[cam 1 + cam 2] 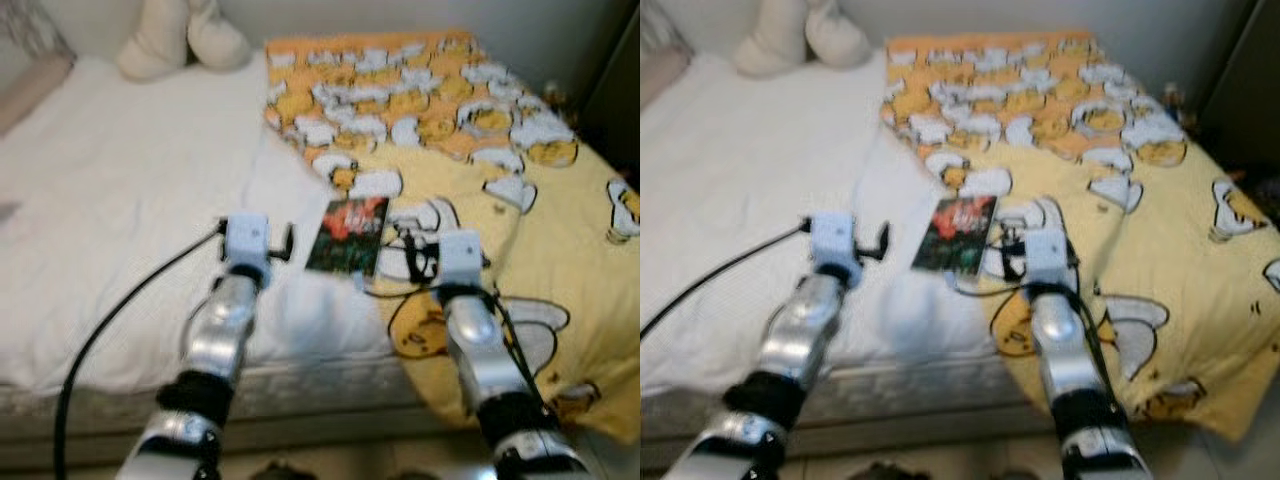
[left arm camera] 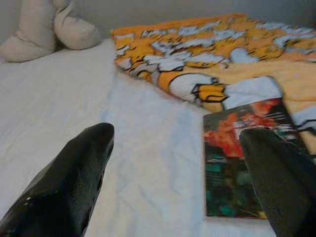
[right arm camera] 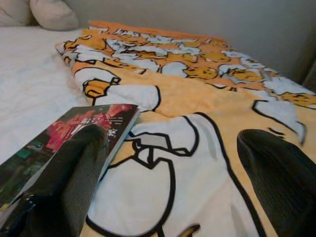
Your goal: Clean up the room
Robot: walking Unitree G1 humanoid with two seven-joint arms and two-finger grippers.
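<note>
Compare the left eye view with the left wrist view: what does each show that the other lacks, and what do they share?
Left eye view alone: both silver arms, the right gripper open beside the book, a black cable, the bed's front edge.
Left wrist view alone: the left gripper with its fingers spread wide apart.
Shared: the book, white sheet, duck-print blanket, cream cushion.

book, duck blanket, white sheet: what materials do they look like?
Book: paper with a glossy printed cover, judging by its thin flat edge; sheen is hard to confirm.
Blanket: soft matte fabric, probably fleece or cotton, since it drapes and folds.
Sheet: matte woven cloth with fine wrinkles; likely cotton.
</note>
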